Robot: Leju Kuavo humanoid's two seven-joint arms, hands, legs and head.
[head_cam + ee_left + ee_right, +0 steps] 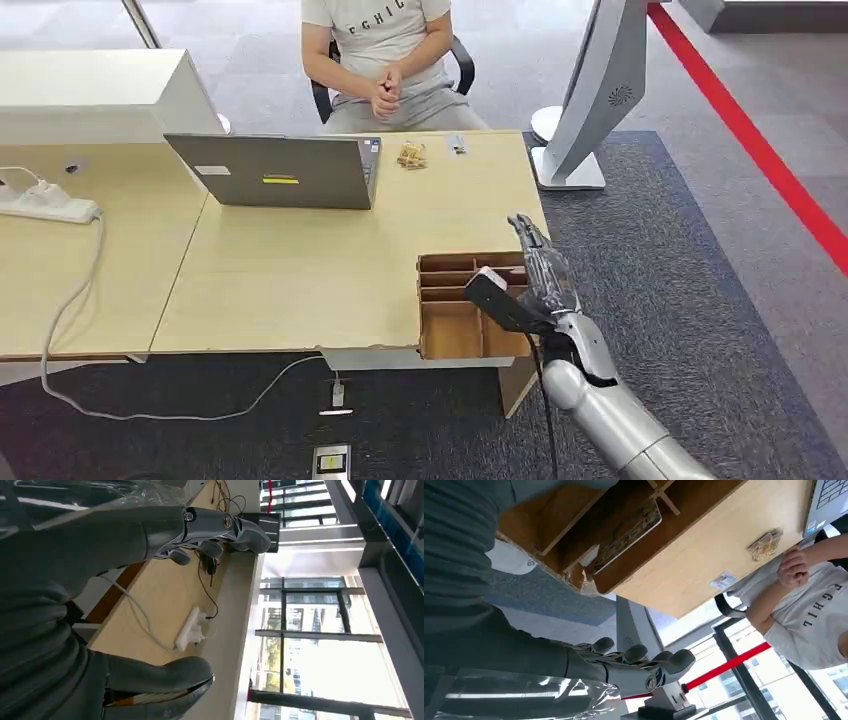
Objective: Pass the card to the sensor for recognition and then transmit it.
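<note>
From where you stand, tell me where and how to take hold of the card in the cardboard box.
Pinch its raised long edge, coming down from above. The card seems to lean tilted in a narrow compartment of the cardboard box, so walls and dividers block the sides. The right robot hand hovers above, holding nothing.

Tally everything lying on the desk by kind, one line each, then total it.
Laptop: 1
Power strip: 1
Cardboard tray: 1
Snack packet: 1
Small label or card at the desk's far edge: 1
Total: 5
</note>
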